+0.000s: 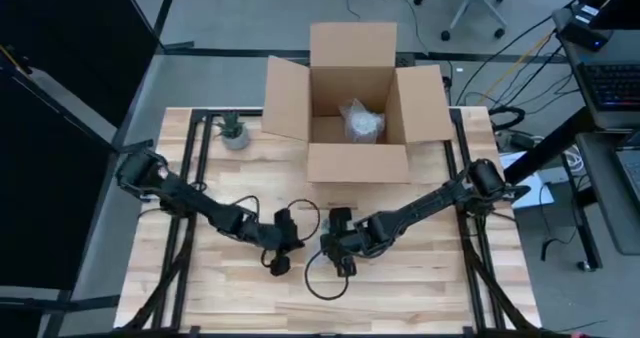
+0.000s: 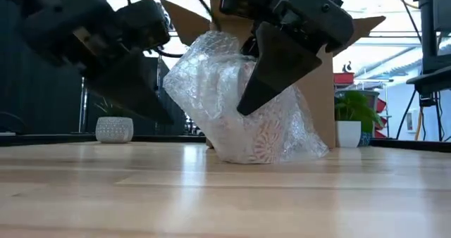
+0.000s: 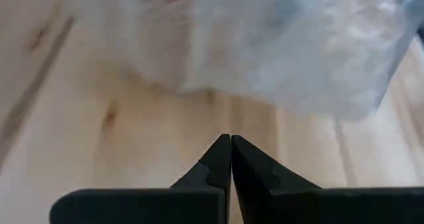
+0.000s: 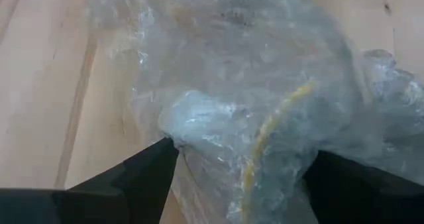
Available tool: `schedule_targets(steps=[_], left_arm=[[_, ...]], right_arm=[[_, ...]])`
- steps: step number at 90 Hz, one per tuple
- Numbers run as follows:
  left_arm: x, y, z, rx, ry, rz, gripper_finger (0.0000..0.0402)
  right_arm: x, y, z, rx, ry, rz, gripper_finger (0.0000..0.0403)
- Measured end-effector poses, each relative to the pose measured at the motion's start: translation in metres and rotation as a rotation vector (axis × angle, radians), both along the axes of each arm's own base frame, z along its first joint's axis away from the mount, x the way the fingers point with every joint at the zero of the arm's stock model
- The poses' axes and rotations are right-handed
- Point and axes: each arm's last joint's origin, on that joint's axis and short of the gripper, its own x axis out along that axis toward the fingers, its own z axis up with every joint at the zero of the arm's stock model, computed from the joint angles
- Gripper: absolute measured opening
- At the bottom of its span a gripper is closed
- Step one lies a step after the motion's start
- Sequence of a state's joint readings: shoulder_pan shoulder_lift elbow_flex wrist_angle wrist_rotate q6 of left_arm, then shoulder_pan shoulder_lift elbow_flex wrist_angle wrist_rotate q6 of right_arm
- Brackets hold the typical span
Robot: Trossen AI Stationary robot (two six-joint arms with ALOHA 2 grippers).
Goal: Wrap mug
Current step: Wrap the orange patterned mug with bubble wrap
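Observation:
A mug with a red pattern (image 2: pixel 262 145) stands on the table inside a loose bundle of clear bubble wrap (image 2: pixel 232 101). My right gripper (image 4: pixel 242 151) is open above the bundle, one finger on either side of the wrap's upper part; in the low view its dark finger (image 2: pixel 278 65) crosses in front of the bundle. My left gripper (image 3: pixel 230 139) is shut and sits just to the table's left of the bundle (image 3: pixel 285 45), low over the wood and short of the wrap's edge. Both grippers meet at the table's middle (image 1: pixel 310 243). My right gripper straddles the upper part of the bubble wrap, which bulges between its spread fingers. One fingertip (image 4: pixel 167 150) lies against a fold of the wrap (image 4: pixel 195 114). The fingers slant down from above, from the table's right. The bundle rests on the table, its wrap slack.
An open cardboard box (image 1: pixel 352 108) stands at the far middle with another bubble-wrapped bundle (image 1: pixel 361 121) inside. A small potted plant (image 1: pixel 232 130) stands at the far left. Black cables (image 1: pixel 325 278) loop in the air near the grippers. Bare wood (image 2: pixel 225 196) lies toward the near edge.

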State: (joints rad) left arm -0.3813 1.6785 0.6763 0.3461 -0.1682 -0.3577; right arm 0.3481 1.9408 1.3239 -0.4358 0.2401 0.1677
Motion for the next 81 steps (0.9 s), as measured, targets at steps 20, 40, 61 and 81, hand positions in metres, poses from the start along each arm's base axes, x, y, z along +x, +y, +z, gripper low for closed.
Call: schedule_targets(steps=[20, 40, 61, 81], left_arm=[[0.015, 0.003, 0.029, 0.06, -0.06, -0.031, 0.0], [0.02, 0.009, 0.061, 0.149, -0.125, -0.059, 0.0], [0.028, 0.017, 0.058, 0.19, -0.138, -0.056, 0.0], [0.038, 0.02, 0.049, 0.217, -0.179, -0.062, 0.0]], right_arm=[[0.0, 0.0, 0.0, 0.001, 0.002, -0.004, 0.0279], [0.0, -0.001, -0.001, 0.003, 0.005, -0.007, 0.0279], [0.0, -0.001, -0.001, 0.005, 0.0, -0.007, 0.0279], [0.0, -0.002, -0.002, 0.004, 0.006, -0.008, 0.0279]])
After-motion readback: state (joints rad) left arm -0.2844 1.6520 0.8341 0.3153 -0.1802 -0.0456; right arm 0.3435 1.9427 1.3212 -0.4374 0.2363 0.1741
